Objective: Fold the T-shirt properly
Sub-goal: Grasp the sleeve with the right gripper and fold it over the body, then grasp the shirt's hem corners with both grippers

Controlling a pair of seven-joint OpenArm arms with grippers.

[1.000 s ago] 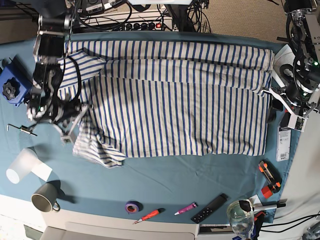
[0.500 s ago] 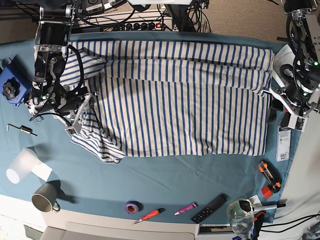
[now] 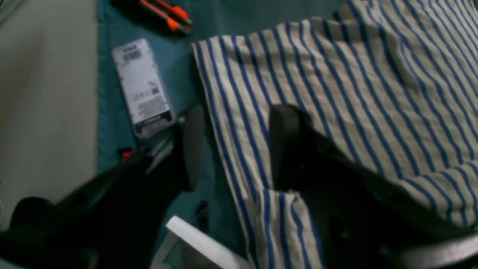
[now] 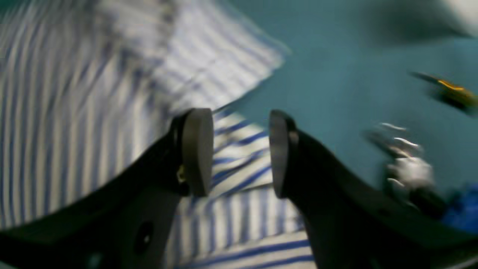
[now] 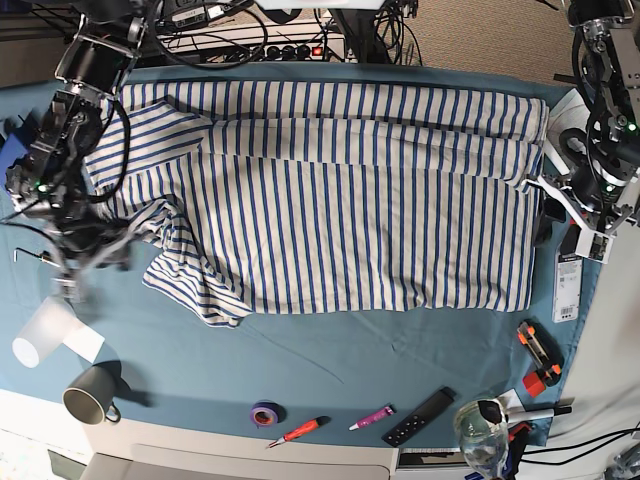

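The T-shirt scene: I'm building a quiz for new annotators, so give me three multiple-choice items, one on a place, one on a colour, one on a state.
1. Where does the grey mug stand in the base view?
A. near the front left corner of the table
B. on the T-shirt
C. beside the orange clamp

2. What colour are the stripes of the T-shirt?
A. red
B. blue
C. green

3. How do the jaws of the right gripper stand?
A. shut on a sleeve
B. shut on nothing
C. open, nothing between them

Key:
1 A, the mug sits by the front edge, below the white plastic cup.
2 B, thin blue lines run over the white cloth.
3 C, the right wrist view shows a clear gap between the pads, with the cloth lying below.
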